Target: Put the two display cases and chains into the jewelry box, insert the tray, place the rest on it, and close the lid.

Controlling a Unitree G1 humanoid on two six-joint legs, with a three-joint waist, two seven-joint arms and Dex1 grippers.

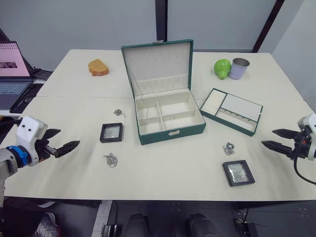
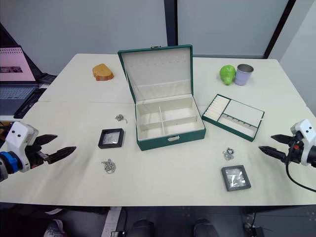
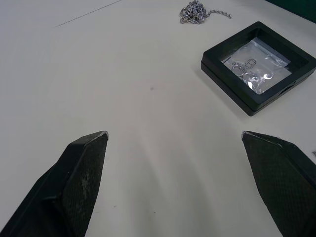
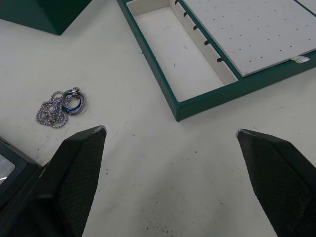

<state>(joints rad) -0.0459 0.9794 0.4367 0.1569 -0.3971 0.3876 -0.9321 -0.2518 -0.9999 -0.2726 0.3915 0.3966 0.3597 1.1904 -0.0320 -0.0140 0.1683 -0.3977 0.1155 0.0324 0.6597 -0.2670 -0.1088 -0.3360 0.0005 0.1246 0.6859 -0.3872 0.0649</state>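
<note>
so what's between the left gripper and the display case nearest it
Only bare table. In the left wrist view, nothing lies between the open left gripper and the display case. A chain lies beyond the case, off that line.

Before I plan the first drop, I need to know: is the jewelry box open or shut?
Open. The lid stands raised behind the jewelry box, showing its cream lining, and the divided compartments look empty.

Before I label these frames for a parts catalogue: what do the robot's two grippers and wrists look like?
Each gripper has two black, tapered, pointed fingers with a finely textured surface. The left gripper sits on a white rounded housing with two small dark dots, behind it a blue ring and grey forearm. The right gripper has a white housing too, with a black cable looping below it.
</note>
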